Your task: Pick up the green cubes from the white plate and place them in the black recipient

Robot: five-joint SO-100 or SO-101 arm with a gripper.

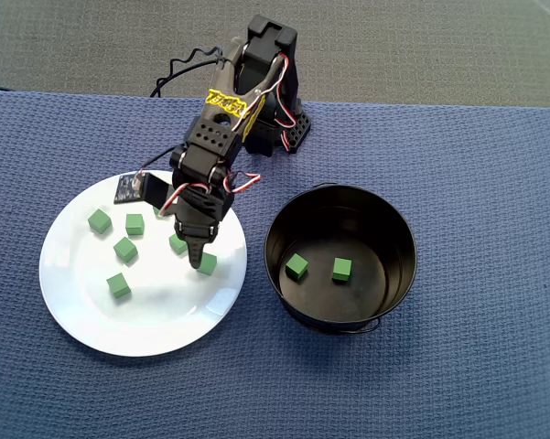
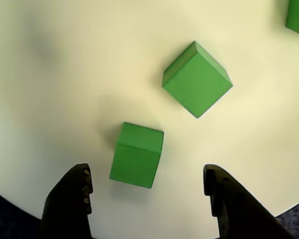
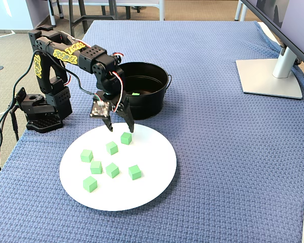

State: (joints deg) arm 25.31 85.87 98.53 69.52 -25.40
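The white plate lies at the left in the overhead view and holds several green cubes. The black recipient stands to its right with two green cubes inside. My gripper is open and empty, low over the plate's right part. In the wrist view my gripper has one green cube just ahead, between the lines of the two fingers and not touching them. A second cube lies farther on the plate. In the fixed view my gripper hovers just behind the nearest cube.
The arm's base stands at the table's left edge, behind the plate and beside the pot. A monitor stand is at the far right. A blue woven cloth covers the table.
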